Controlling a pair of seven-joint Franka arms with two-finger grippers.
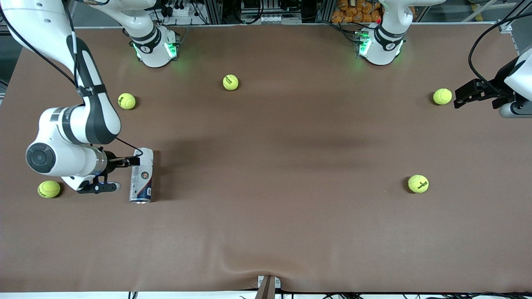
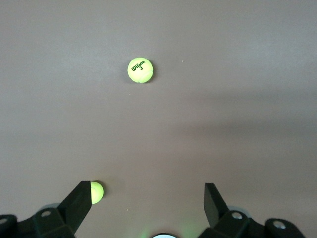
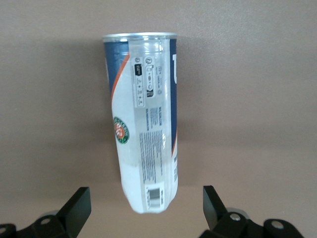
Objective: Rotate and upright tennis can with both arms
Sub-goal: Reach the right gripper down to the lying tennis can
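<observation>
While the tennis can [image 3: 143, 124] lies flat, the right gripper [image 3: 143, 208] spreads open around its white end.

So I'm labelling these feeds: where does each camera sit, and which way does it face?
Front view: high across the table, facing both arms' bases; right gripper at the lying tennis can, left gripper waiting near a ball.
Left wrist view: looks down past open jaws at two balls.
Right wrist view: looks past open jaws at the can, which the front view shares.
</observation>
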